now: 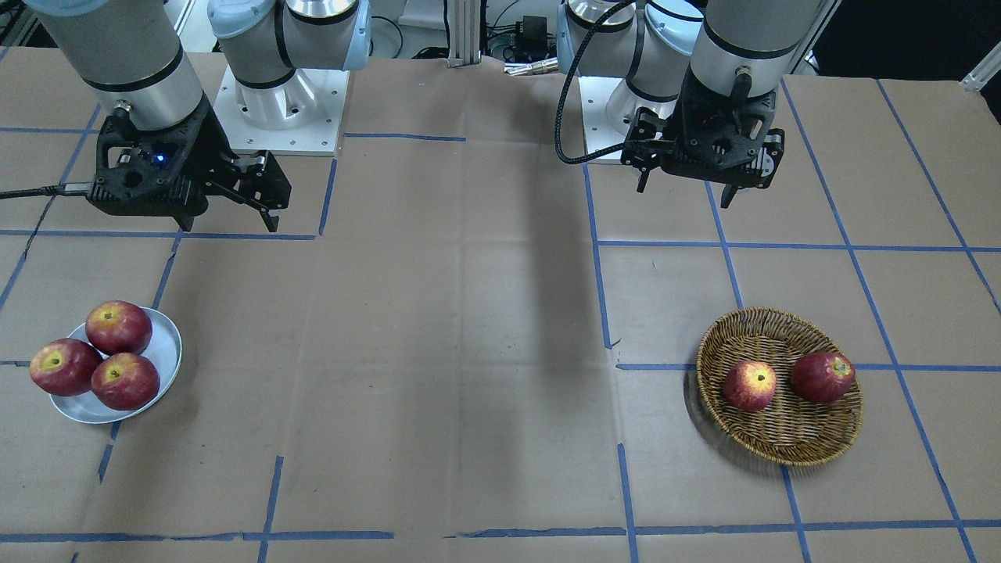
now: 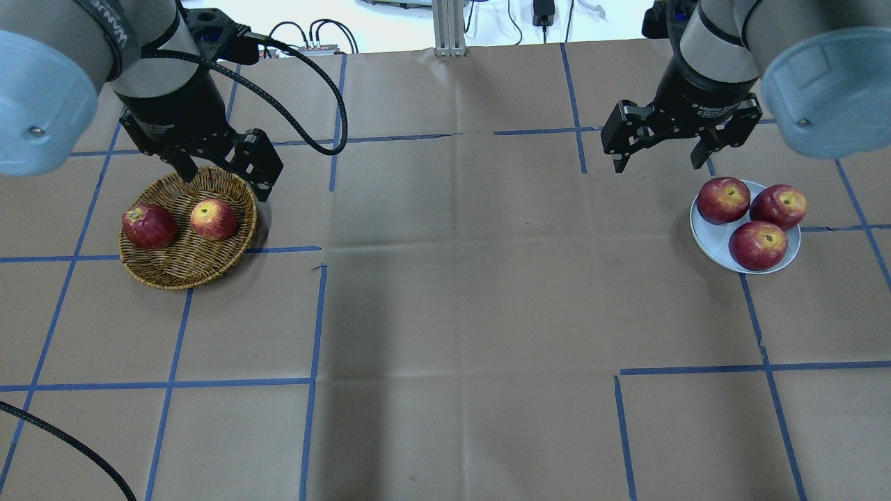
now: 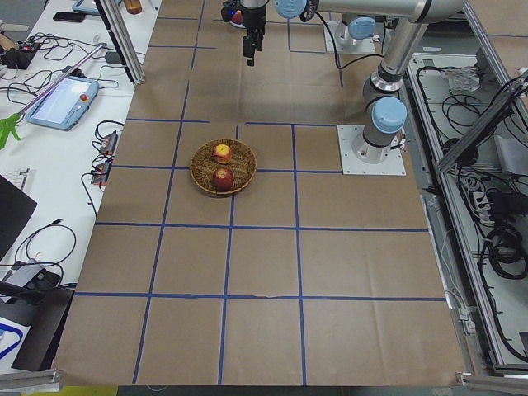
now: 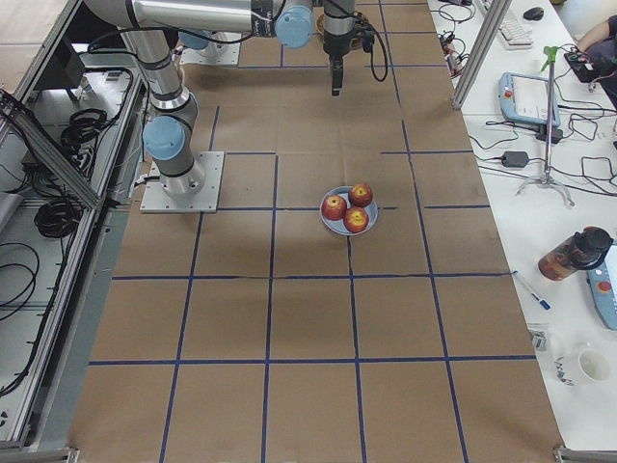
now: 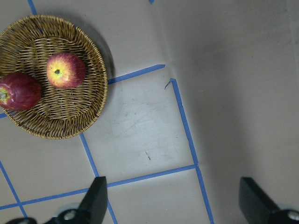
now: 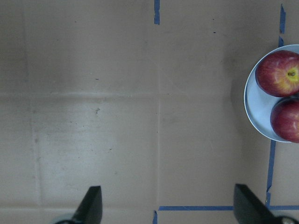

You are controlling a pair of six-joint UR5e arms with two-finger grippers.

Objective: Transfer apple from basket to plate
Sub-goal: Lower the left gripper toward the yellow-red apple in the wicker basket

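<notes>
The apple (image 2: 214,219) with a yellow-orange blush lies in the wicker basket (image 2: 181,271) beside a darker red apple (image 2: 149,226). It also shows in the front view (image 1: 750,385) and the left wrist view (image 5: 65,70). My left gripper (image 2: 226,182) is open and empty, hanging beside the basket, toward the table's middle. The pale plate (image 2: 710,240) at the other side of the table holds three red apples. My right gripper (image 2: 656,165) is open and empty, above the table just beside the plate, toward the table's middle. The plate's edge shows in the right wrist view (image 6: 254,119).
The three apples (image 1: 117,352) nearly fill the plate (image 1: 168,344). Blue tape lines grid the brown cardboard tabletop. The arms' white base plates (image 1: 278,117) stand at the robot side. Side benches with cables and a teach pendant (image 3: 62,99) flank the table.
</notes>
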